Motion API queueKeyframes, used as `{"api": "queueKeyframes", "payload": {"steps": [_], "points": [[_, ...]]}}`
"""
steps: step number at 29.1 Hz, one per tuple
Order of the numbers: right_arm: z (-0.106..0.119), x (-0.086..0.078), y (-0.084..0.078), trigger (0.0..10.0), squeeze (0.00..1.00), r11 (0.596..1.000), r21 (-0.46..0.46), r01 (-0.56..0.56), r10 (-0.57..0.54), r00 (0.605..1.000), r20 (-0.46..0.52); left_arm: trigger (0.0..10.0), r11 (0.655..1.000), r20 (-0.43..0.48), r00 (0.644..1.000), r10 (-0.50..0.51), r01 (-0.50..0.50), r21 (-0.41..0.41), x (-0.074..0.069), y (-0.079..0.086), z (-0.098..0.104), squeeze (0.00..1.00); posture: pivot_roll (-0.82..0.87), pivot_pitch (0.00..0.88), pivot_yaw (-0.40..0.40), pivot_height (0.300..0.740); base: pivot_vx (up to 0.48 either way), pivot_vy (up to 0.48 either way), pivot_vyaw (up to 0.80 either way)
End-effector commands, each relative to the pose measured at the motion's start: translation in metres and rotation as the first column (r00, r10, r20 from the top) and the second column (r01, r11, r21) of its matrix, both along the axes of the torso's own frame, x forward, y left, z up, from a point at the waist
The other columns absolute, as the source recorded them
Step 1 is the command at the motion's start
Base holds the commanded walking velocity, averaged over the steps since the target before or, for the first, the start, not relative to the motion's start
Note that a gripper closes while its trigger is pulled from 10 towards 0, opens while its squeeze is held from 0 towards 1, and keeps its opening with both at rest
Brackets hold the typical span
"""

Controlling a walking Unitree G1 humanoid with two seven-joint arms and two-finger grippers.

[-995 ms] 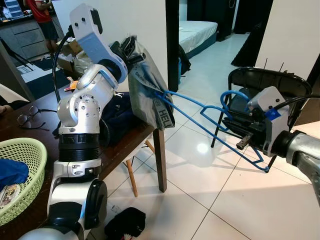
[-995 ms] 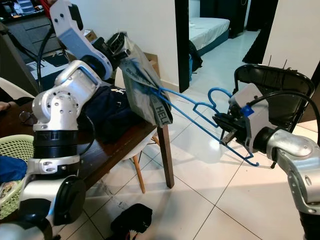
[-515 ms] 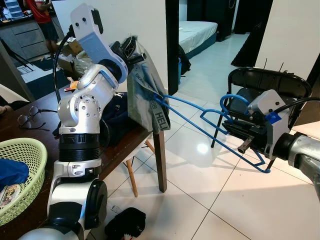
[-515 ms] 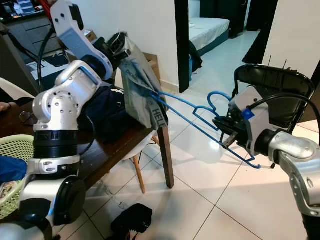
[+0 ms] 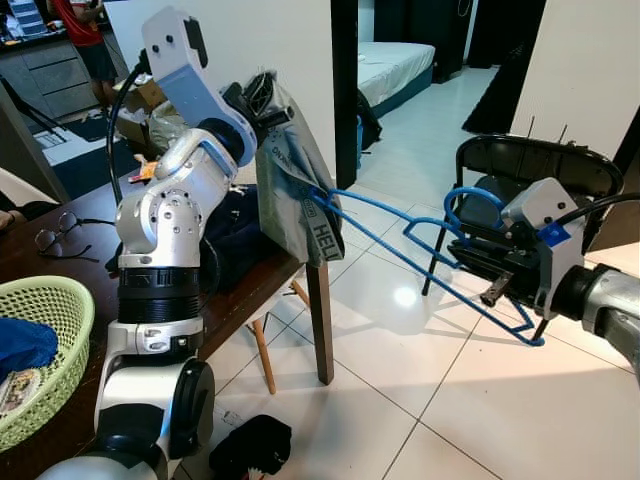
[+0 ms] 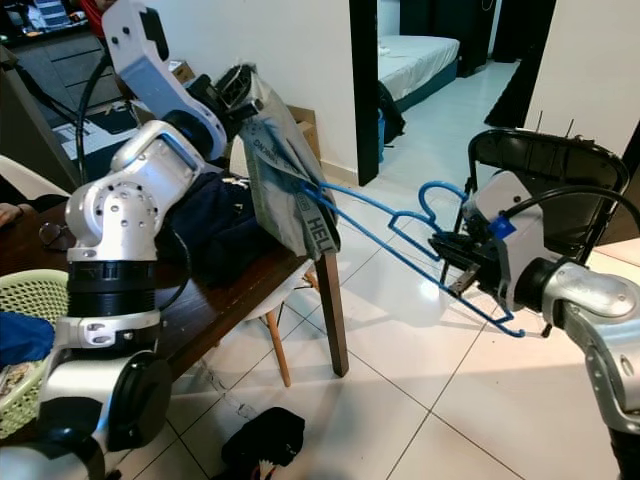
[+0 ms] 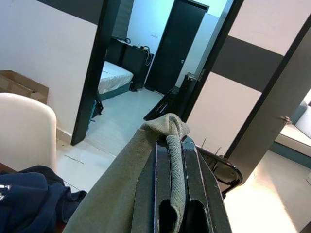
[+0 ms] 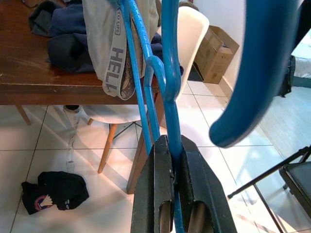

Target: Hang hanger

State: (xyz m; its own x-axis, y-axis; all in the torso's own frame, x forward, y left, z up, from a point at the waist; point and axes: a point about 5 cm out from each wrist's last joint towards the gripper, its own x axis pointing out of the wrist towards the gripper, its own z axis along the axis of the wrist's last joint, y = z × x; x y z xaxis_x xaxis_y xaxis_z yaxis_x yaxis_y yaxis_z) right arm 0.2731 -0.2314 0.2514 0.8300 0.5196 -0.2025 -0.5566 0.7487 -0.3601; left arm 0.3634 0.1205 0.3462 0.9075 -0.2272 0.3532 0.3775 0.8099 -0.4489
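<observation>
White floor tiles (image 5: 400, 380) run from a dark wooden table (image 5: 250, 290) on the robot's left toward an open doorway with a bed (image 5: 385, 65) beyond it. On the table lie a heap of dark navy clothing (image 5: 235, 235), a pair of glasses (image 5: 55, 235) and, at the near corner, a green plastic basket (image 5: 45, 350) with something blue inside. A white chair (image 8: 189, 41) is tucked against the table's far side, and a small black item (image 5: 250, 445) lies on the floor near the table leg. A black folding chair (image 5: 530, 165) stands on the tiles to the right. The left gripper (image 7: 175, 179) is raised above the table edge, its fingers pinched on the top of a grey-green garment (image 5: 295, 190) that hangs down from it, a grey band with lettering showing on its lower part. A blue plastic hanger (image 5: 400, 235) reaches across the gap between the arms, one end pushed into the garment and the hook end near the folding chair. The right gripper (image 8: 172, 174) is out in front of that chair, fingers clamped on one of the hanger's blue bars close to the hook. A person in a red top (image 5: 85, 30) stands in the far background on the left.
</observation>
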Motion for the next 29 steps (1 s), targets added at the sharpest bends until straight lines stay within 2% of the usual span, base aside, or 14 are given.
{"api": "queueKeyframes", "payload": {"steps": [1, 10, 12, 15, 23, 24, 29], "points": [[0.005, -0.002, 0.000, 10.0, 0.00, 1.000, 0.019, -0.018, 0.018, 1.000, 0.024, 10.0, 1.000, -0.006, 1.000, 0.012, -0.012, 0.020, 0.001, 0.003, -0.003, 0.00, 0.02, 0.011, 0.115, 0.735, 0.000, 0.000, 0.00], [0.006, -0.003, 0.000, 10.0, 0.00, 0.997, 0.075, -0.035, 0.033, 0.999, 0.030, 10.0, 0.999, -0.005, 1.000, 0.016, -0.015, 0.042, 0.000, 0.004, -0.006, 0.00, 0.02, 0.011, 0.115, 0.735, 0.000, 0.000, 0.00], [0.006, -0.004, 0.000, 10.0, 0.00, 0.991, 0.122, -0.046, 0.043, 0.999, 0.031, 10.0, 0.998, 0.002, 1.000, 0.018, -0.018, 0.059, 0.000, 0.004, -0.006, 0.00, 0.02, 0.011, 0.115, 0.735, 0.000, 0.000, 0.00], [0.005, -0.004, -0.001, 10.0, 0.00, 0.990, 0.136, -0.045, 0.042, 0.999, 0.028, 10.0, 0.997, 0.010, 1.000, 0.014, -0.015, 0.070, 0.000, 0.003, -0.006, 0.00, 0.02, 0.013, 0.115, 0.735, 0.000, 0.000, 0.00], [0.002, -0.002, 0.002, 10.0, 0.00, 0.995, 0.087, -0.038, 0.037, 0.999, 0.019, 10.0, 0.998, 0.020, 1.000, -0.005, 0.004, 0.065, -0.002, 0.000, -0.003, 0.00, 0.02, 0.013, 0.115, 0.735, 0.000, 0.000, 0.00], [-0.001, -0.002, 0.007, 10.0, 0.00, 0.997, 0.058, -0.049, 0.049, 0.999, 0.011, 10.0, 0.998, 0.020, 1.000, -0.013, 0.012, 0.054, -0.002, -0.002, -0.002, 0.00, 0.02, 0.013, 0.115, 0.735, 0.000, 0.000, 0.00], [-0.003, -0.002, 0.018, 10.0, 0.00, 0.995, 0.050, -0.082, 0.082, 0.997, 0.002, 10.0, 0.999, 0.012, 1.000, -0.026, 0.026, 0.033, -0.002, -0.006, -0.001, 0.00, 0.02, 0.015, 0.113, 0.735, 0.000, 0.000, 0.00]]}}
